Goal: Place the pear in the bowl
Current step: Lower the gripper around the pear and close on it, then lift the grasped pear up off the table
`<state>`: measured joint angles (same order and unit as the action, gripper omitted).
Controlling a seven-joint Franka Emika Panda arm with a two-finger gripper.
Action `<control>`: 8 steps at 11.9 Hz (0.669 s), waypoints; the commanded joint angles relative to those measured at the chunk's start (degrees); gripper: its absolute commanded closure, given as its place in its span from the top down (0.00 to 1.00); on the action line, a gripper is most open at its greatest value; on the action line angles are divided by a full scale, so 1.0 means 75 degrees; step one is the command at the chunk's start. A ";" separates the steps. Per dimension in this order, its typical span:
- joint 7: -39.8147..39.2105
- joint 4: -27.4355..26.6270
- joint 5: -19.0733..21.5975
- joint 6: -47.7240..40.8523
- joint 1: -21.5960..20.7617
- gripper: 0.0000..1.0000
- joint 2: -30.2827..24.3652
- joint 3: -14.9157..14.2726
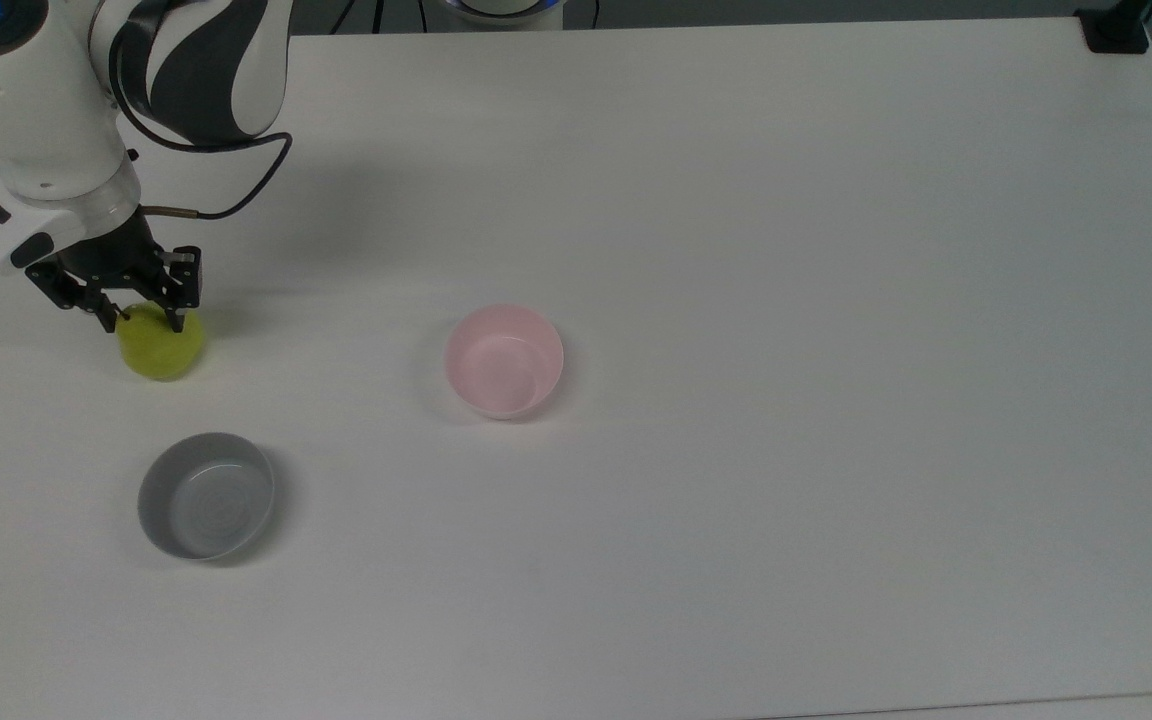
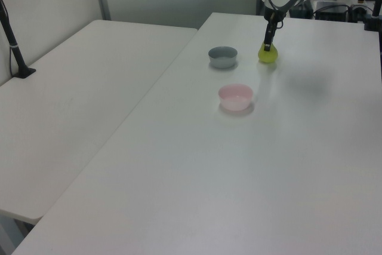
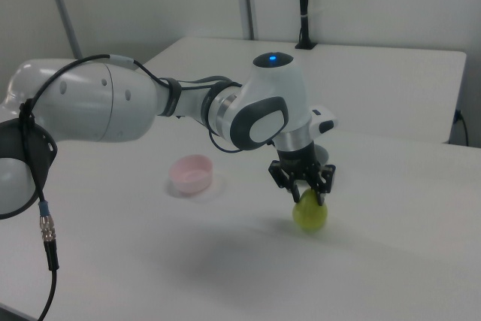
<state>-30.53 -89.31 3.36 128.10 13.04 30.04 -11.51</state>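
Tabletop: wide white tabletop (image 1: 736,200).
Gripper: black two-finger gripper (image 1: 144,322), fingers (image 1: 177,318) astride the pear's top, its stem showing beside one finger; contact cannot be told.
Bowl: small round pale pink bowl (image 1: 504,361), well apart.
Pear: rounded yellow-green pear (image 1: 162,348) resting on tabletop.

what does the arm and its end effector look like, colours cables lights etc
The arm has glossy white rounded shells with dark grey joint sections, and a blue light glows on the wrist housing. A thin black cable loops alongside. The end effector is black, with two slim fingers.
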 commanded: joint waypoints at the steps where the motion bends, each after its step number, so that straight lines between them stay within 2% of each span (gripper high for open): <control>1: 0.0075 -0.0174 0.0150 0.0159 -0.0063 0.02 -0.0033 -0.0071; 6: 0.0063 -0.0163 0.0139 0.0030 -0.0075 0.00 -0.0243 -0.0071; 8: 0.0052 -0.0116 0.0092 -0.0414 -0.0086 0.00 -0.0419 -0.0036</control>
<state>-30.48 -89.19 3.57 128.04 13.01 29.67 -11.51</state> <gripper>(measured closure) 0.524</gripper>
